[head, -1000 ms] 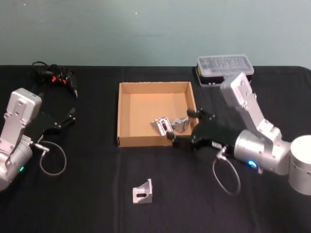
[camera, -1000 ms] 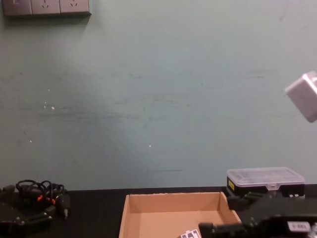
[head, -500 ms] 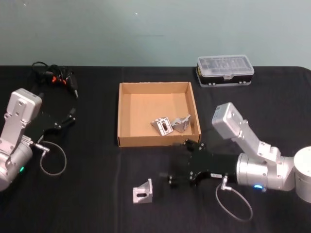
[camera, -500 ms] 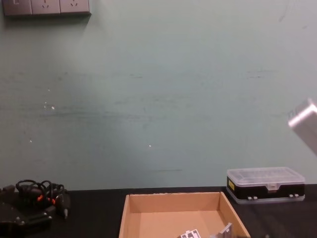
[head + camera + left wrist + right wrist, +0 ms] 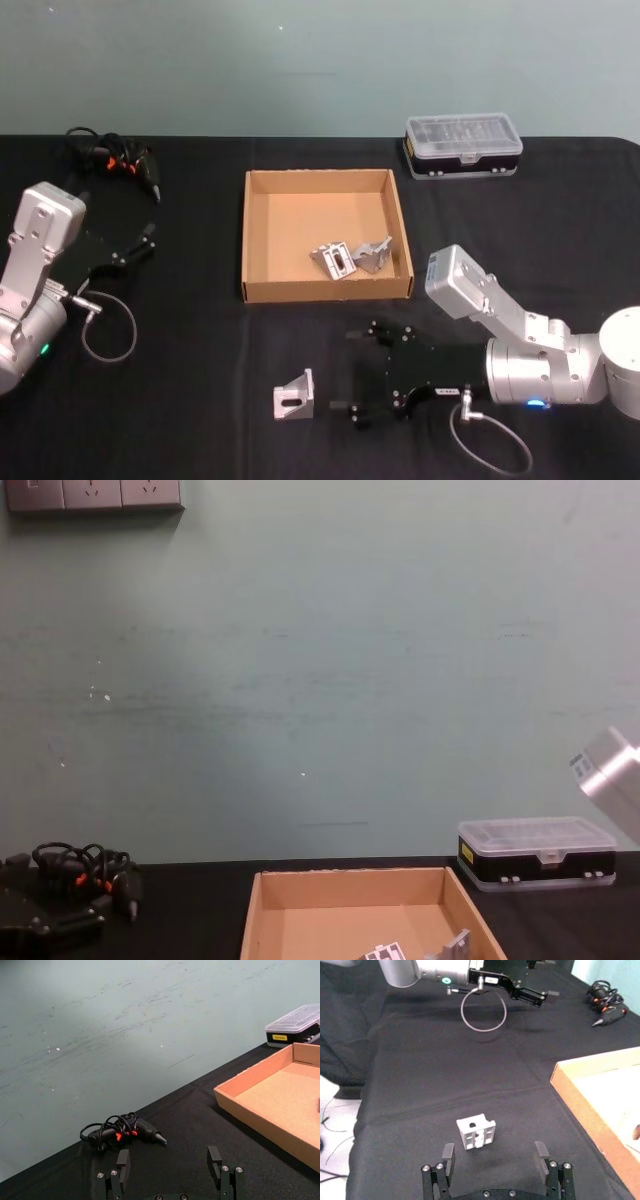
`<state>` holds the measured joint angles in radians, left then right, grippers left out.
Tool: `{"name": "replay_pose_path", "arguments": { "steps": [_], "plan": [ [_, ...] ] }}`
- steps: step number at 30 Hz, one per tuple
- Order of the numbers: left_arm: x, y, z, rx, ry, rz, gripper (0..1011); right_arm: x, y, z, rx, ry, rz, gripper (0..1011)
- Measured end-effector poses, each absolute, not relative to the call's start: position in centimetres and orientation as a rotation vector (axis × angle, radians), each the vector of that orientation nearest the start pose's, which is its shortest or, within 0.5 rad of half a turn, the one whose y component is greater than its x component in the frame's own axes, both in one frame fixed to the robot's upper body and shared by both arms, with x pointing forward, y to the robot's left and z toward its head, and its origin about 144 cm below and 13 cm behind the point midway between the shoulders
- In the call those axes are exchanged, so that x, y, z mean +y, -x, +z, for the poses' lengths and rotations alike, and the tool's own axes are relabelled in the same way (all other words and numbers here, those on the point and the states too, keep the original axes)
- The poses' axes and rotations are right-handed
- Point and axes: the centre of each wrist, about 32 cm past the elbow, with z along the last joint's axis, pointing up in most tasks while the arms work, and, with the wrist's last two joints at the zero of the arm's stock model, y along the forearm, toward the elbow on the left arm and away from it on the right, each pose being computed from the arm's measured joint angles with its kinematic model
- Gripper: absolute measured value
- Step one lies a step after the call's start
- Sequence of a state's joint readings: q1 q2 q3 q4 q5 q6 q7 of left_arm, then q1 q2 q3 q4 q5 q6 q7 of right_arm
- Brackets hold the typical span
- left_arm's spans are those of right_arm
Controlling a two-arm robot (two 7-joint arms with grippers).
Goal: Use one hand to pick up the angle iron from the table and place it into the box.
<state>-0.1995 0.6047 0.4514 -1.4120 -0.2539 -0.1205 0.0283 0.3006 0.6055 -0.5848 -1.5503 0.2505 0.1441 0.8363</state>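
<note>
The angle iron (image 5: pixel 293 396) sits on the table (image 5: pixel 190 420) toward the near edge. It is in front of the left half of the box (image 5: pixel 325 290) and well apart from it. The right gripper (image 5: pixel 343 370) is low over the table just to the right of the angle iron, its fingers spread wide and holding nothing. In the right wrist view the angle iron stands past the fingertips, roughly in line with the gap between them. It touches neither finger, and bare black tabletop lies between them and it. The box's low front wall stands between the angle iron and the box floor. Two more angle irons (image 5: pixel 335 259) lie close together inside the box near its front right corner. A clear-lidded plastic case (image 5: pixel 463 143) rests behind the box's far right corner, apart from it. A black device with looped cables and orange marks (image 5: pixel 112 158) lies at the table's far left. The left gripper (image 5: pixel 150 240) is parked off to the left of the box, well apart from it, fingers open and empty. A wire loop (image 5: pixel 108 325) hangs beside the left arm. A similar loop (image 5: pixel 490 450) trails from the right arm, close to the table's near edge.
</note>
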Motion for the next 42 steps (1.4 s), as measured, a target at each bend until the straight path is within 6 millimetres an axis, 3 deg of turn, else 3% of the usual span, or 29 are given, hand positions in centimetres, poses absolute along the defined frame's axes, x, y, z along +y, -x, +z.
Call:
{"name": "replay_pose_path", "arguments": {
  "steps": [12, 42],
  "plan": [
    [31.0, -48.9, 114.0, -0.285, -0.305, 1.248, 1011, -25.0, -50.1, 117.6, -0.066, 0.516, -0.246, 1000],
    [31.0, -48.9, 114.0, -0.285, -0.304, 1.248, 1011, -21.1, -51.7, 117.1, -0.075, 0.535, -0.204, 1000]
  ]
}}
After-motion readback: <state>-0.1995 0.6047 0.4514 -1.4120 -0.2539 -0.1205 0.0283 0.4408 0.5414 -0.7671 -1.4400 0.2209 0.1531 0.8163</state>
